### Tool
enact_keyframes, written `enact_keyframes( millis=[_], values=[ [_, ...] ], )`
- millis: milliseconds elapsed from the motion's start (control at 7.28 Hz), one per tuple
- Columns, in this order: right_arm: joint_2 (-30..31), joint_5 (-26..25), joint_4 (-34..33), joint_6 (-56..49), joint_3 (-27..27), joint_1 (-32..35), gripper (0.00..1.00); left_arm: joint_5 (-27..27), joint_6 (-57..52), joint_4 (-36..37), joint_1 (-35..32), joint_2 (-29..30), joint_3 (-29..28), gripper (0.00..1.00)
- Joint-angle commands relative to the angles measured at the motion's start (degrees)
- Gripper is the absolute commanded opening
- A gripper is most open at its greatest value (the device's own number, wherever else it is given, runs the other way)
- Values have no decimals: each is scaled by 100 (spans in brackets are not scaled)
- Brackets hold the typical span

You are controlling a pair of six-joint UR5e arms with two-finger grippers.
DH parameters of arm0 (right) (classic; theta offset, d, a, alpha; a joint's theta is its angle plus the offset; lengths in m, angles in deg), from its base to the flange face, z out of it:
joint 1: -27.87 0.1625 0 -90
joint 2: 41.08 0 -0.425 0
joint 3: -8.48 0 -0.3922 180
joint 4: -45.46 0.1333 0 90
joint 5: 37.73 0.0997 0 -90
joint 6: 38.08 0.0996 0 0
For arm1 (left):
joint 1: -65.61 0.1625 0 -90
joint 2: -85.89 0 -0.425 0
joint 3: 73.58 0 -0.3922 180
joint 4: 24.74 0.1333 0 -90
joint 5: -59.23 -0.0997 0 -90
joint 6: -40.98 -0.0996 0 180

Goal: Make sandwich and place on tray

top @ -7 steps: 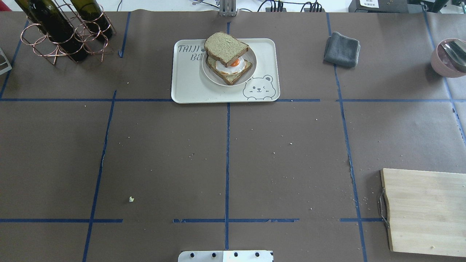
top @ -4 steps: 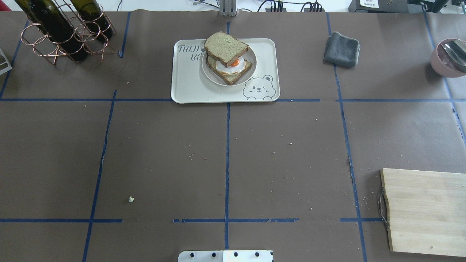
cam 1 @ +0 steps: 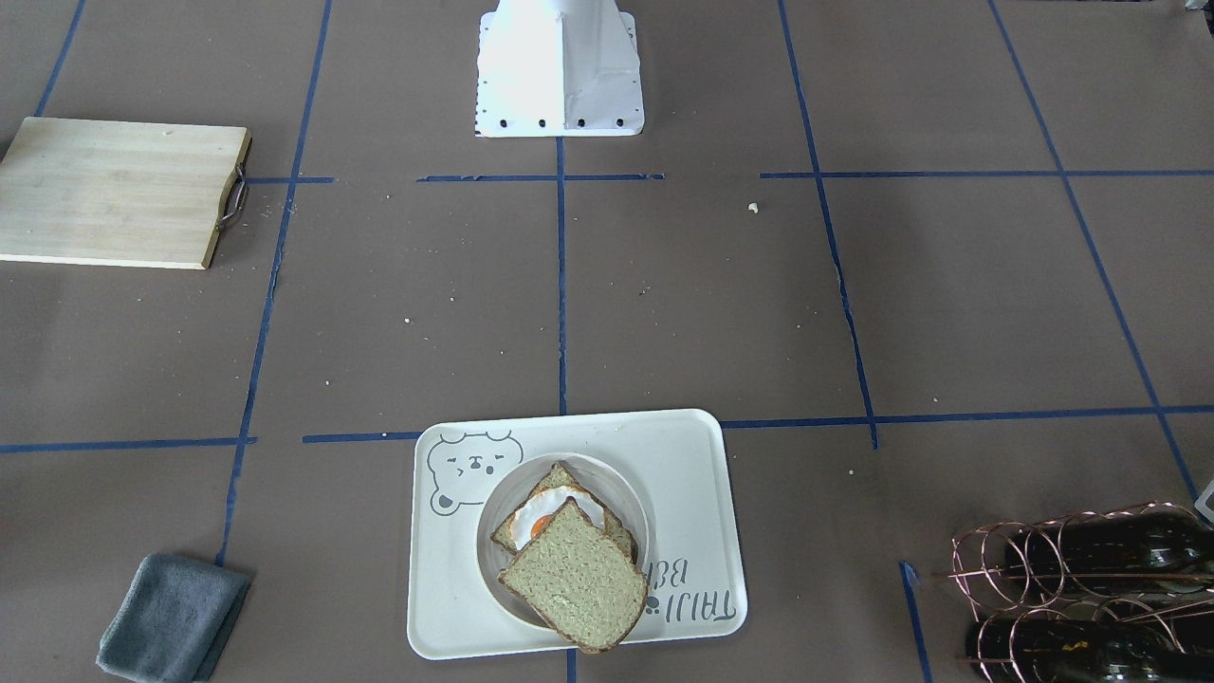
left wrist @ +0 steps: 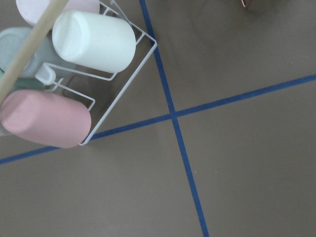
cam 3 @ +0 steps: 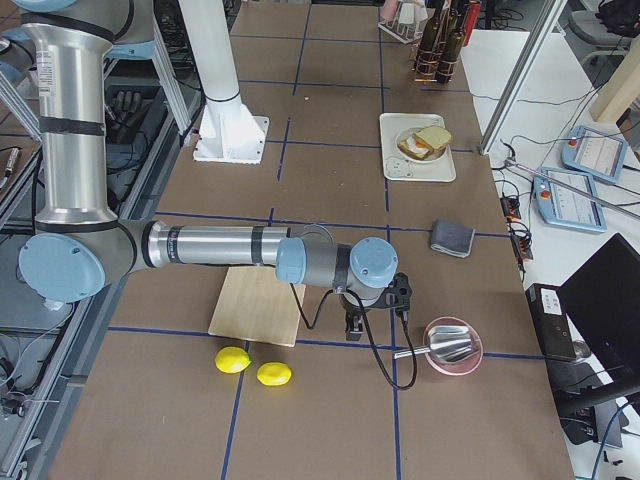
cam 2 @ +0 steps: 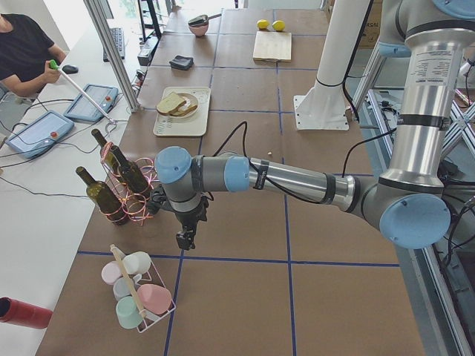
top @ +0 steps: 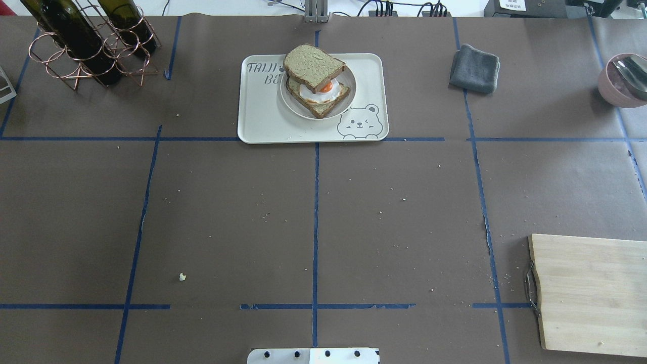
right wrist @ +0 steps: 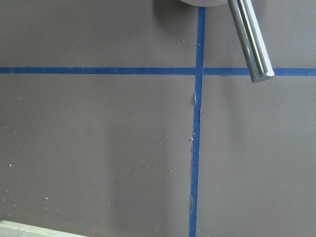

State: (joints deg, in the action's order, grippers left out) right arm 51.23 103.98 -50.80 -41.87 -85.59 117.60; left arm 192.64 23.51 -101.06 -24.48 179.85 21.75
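Note:
The sandwich is two brown-crusted bread slices with a white fried egg between them; the top slice sits shifted toward the far side. It lies on a small round white plate on the cream bear tray at the table's far centre. It also shows in the front-facing view. My left gripper hangs over the table's left end by the bottles. My right gripper hangs at the right end by the pink bowl. Both are far from the tray, and I cannot tell whether they are open or shut.
A copper rack with wine bottles stands far left, and a wire rack of cups lies below the left wrist. A grey cloth, a pink bowl with a metal utensil, a wooden cutting board and two lemons are on the right.

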Motion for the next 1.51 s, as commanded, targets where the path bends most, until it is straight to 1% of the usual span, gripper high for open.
enact_keyframes(
  millis=[0, 412, 549, 687, 1374],
  values=[
    [86, 6, 2, 19, -14, 62, 100, 220, -64, -111, -18, -159, -181, 100],
    [200, -3, 2, 28, -32, 201, 100, 220, -55, -111, -18, -124, -164, 100],
    [366, -3, 2, 28, -171, 315, 100, 220, -55, -111, -18, -106, -138, 100],
    [402, -11, 11, 54, -199, 360, 100, 220, -46, -111, -18, -88, -129, 100],
    [271, -64, 20, 63, -234, 369, 100, 212, -46, -111, -27, -62, -111, 100]
  ],
)
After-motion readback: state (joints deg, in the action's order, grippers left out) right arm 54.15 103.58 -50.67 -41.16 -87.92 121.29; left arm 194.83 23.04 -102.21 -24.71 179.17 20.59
